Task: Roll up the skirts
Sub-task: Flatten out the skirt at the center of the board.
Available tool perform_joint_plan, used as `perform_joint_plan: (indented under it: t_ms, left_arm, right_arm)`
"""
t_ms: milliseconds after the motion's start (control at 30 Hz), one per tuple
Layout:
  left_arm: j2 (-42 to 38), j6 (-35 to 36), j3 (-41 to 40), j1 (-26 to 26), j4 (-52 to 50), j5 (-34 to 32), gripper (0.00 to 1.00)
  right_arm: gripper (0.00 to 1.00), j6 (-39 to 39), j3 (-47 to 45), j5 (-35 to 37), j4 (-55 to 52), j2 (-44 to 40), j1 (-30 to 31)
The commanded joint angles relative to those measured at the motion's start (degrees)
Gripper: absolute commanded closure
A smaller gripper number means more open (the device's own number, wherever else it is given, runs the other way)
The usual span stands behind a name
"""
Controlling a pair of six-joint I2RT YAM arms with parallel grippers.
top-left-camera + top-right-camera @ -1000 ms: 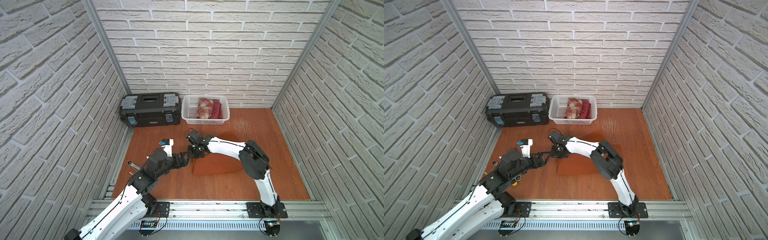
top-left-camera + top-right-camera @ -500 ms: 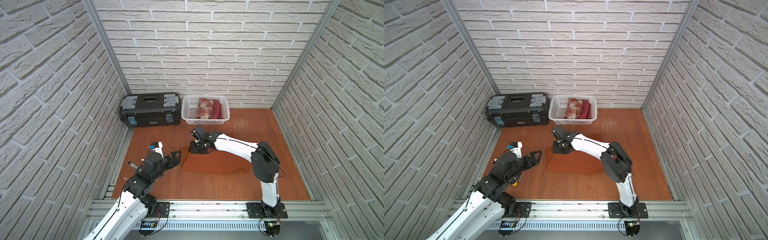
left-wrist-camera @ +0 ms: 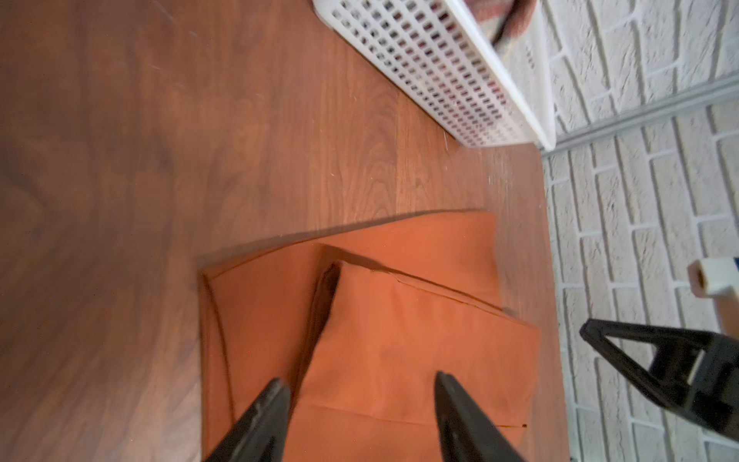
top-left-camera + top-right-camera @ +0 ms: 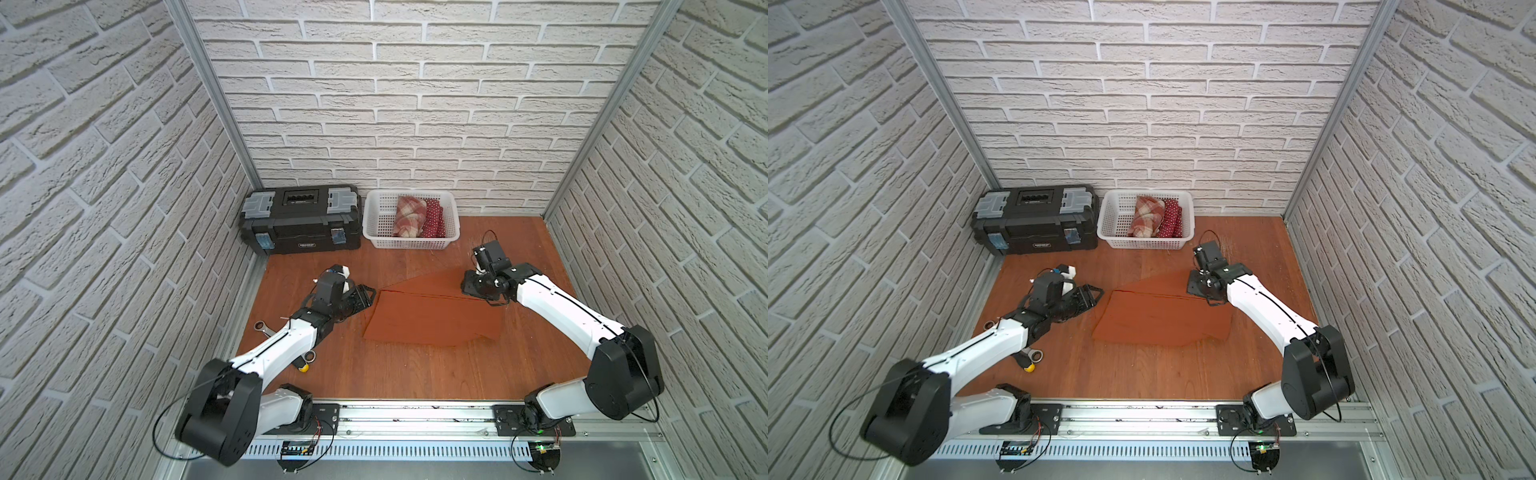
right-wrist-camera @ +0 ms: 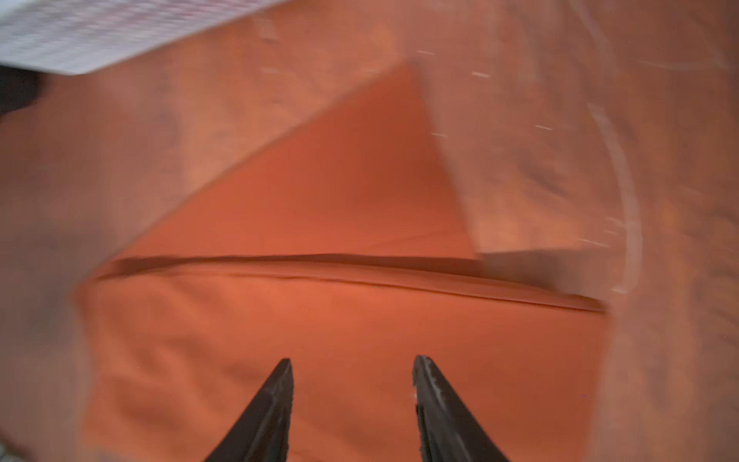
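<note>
The rust-orange skirt lies folded flat in the middle of the wooden floor, with a fold line across it. My left gripper is at the skirt's left edge. In the left wrist view the left gripper is open over the cloth with nothing between its fingers. My right gripper is over the skirt's far right corner, and the right wrist view shows the right gripper open above the fabric. The plaid skirt and the polka-dot skirt lie rolled in the basket.
The white lattice basket stands against the back wall, with a black toolbox to its left. A wrench, a second wrench and a small yellow object lie near the left arm. Brick walls close in three sides.
My right gripper opened and moved from the skirt's left part to its far right corner. The left gripper pulled back, then came forward to the left edge, narrowing its jaws. The skirt now lies flatter.
</note>
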Motion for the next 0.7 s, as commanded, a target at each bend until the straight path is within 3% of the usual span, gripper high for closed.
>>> perform_joint_plan:
  t_ms: [0, 167, 400, 667]
  left_arm:
    - [6.18, 3.94, 3.9, -1.92, 3.7, 1.05, 0.48]
    - [13.08, 5.75, 7.31, -2.51, 3.4, -0.29, 0.48]
    - [18.58, 9.15, 11.17, -3.73, -0.1, -1.2, 0.47]
    - [22.53, 8.93, 11.06, -4.02, 1.26, -0.35, 0.66]
  right_arm:
    - [0.49, -4.95, -2.51, 0.85, -0.73, -1.3, -5.92]
    - [0.5, -5.98, -3.61, -1.99, -0.04, 2.66, -11.96]
    - [0.51, -5.66, -5.01, -3.95, 1.25, 4.64, -13.56]
    - [0.57, -4.47, -9.04, -5.98, 3.67, 5.22, -13.65]
